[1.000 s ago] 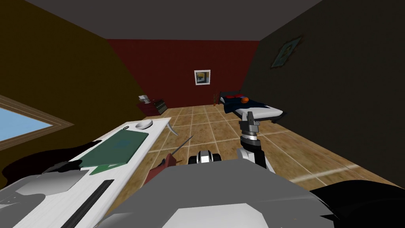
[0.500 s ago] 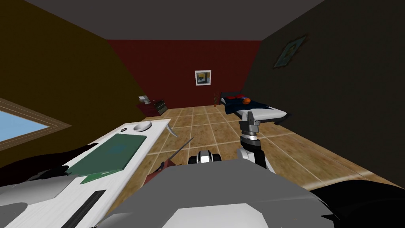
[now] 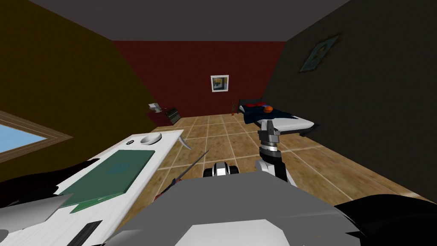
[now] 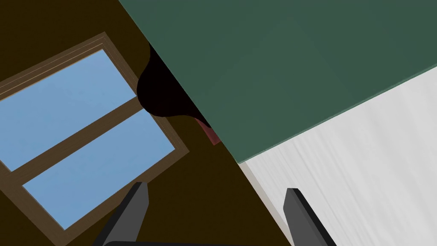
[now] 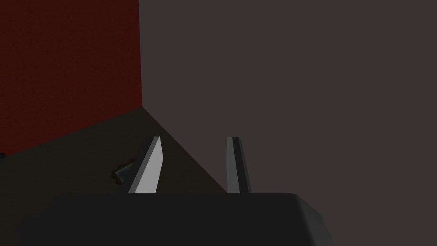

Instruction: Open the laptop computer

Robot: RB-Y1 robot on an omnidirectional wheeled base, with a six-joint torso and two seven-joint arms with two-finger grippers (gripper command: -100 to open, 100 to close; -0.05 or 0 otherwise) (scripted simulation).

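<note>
The laptop point(image 3: 112, 171) is a flat dark green slab, lid down, lying on the white desk point(image 3: 128, 200) to my left. In the left wrist view its near corner point(image 4: 290, 64) lies just ahead of my left gripper point(image 4: 216, 187). That gripper is open, with nothing between its fingers, and stands apart from the slab above the desk's edge point(image 4: 362, 171). My right gripper point(image 3: 269, 124) is raised over the floor on my right, away from the desk. Its fingers stand apart point(image 5: 195, 137) and hold nothing.
A shallow bowl point(image 3: 150, 138) sits at the desk's far end, and a grey flat shape point(image 3: 30, 207) and a dark strip point(image 3: 87, 228) at its near end. A red object with a thin grey rod point(image 3: 194, 162) stands beside the desk. A bed point(image 3: 277, 119) is at the far right, across tiled floor.
My head view has shifted: the desk and laptop now lie lower and further left in it, and the bed a little further right. The right arm keeps its pose.
</note>
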